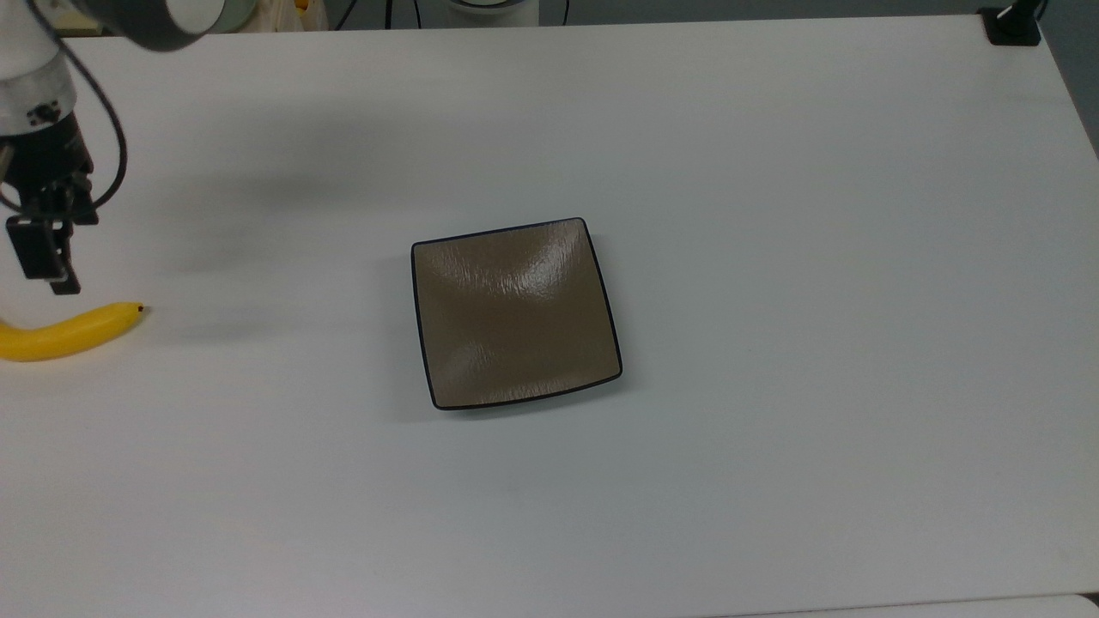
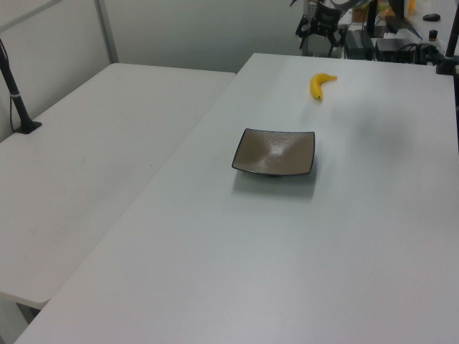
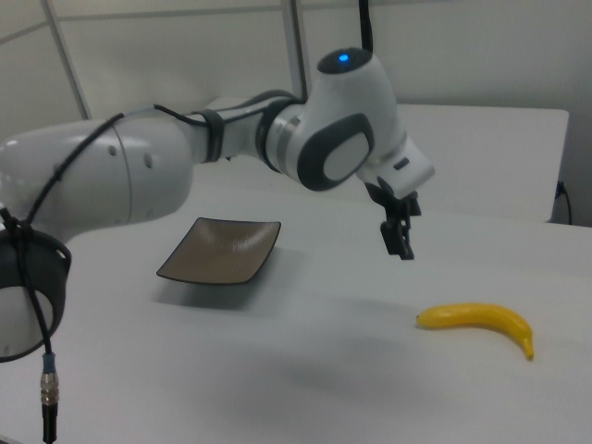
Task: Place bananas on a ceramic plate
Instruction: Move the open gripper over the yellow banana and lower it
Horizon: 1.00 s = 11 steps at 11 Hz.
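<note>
Nearby, at the top view's far left edge, the banana lies flat on the white table, well apart from the brown plate at mid-table, so the fruit is yet to be lifted. My gripper hangs fingers-down well above and beside the banana, touching nothing; whether its fingers are spread I cannot tell. My arm reaches out toward the fruit.
</note>
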Motion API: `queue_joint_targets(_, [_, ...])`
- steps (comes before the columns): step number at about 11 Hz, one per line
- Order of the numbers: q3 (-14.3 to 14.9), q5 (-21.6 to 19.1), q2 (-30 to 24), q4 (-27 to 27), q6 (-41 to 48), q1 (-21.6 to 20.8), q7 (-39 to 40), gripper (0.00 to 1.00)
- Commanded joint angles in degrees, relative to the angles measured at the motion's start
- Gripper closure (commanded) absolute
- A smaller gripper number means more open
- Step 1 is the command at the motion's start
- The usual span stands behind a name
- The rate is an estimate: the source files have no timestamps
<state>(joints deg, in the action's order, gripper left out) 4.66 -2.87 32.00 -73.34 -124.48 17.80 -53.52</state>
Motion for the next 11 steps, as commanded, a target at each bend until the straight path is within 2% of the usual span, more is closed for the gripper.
queue_joint_targets(1, [0.87, 0.76, 6.31, 3.11, -6.11, 0.92, -1.42, 0.0])
queue_joint_targets(2, [2.01, 0.76, 7.98, 3.99, -6.38, 0.92, 0.68, 0.0])
queue_joint_targets(4, [2.28, 0.76, 9.31, 4.44, -6.65, 1.45, 7.52, 0.0])
queue_joint_targets(6, [4.03, 0.84, 11.67, 4.35, -11.28, 1.36, 8.78, 0.0])
queue_joint_targets(9, [4.13, 3.3, 13.78, 4.26, -13.06, 1.28, 12.9, 0.0])
queue_joint_targets(11, [4.13, 3.39, 15.37, 3.92, -16.82, 1.27, 14.23, 0.0])
